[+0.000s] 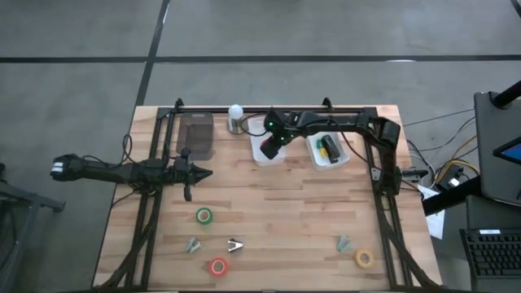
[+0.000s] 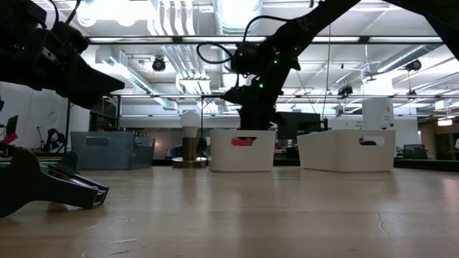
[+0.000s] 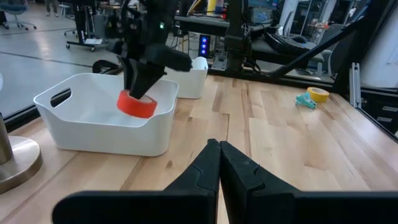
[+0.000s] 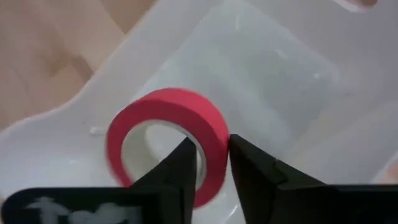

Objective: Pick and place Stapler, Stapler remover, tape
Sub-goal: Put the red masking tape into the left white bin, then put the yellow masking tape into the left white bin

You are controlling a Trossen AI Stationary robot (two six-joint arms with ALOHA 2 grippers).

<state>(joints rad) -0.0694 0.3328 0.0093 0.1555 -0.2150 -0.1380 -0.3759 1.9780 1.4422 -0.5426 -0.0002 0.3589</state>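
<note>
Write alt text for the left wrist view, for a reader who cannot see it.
The right gripper holds a red-orange tape roll above an open white bin on the wooden table. The left gripper, fingers shut, points toward it in the foreground. Farther off lies a yellow tape roll beside a small teal piece.

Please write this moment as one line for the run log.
right gripper: shut on red tape roll, over white bin | left gripper: shut, waiting left | green tape roll: on table

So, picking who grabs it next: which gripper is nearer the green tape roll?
Left. The left gripper hovers just behind the green tape roll, fingers shut. The right gripper is farther off, over the white bin, holding a red tape roll.
</note>
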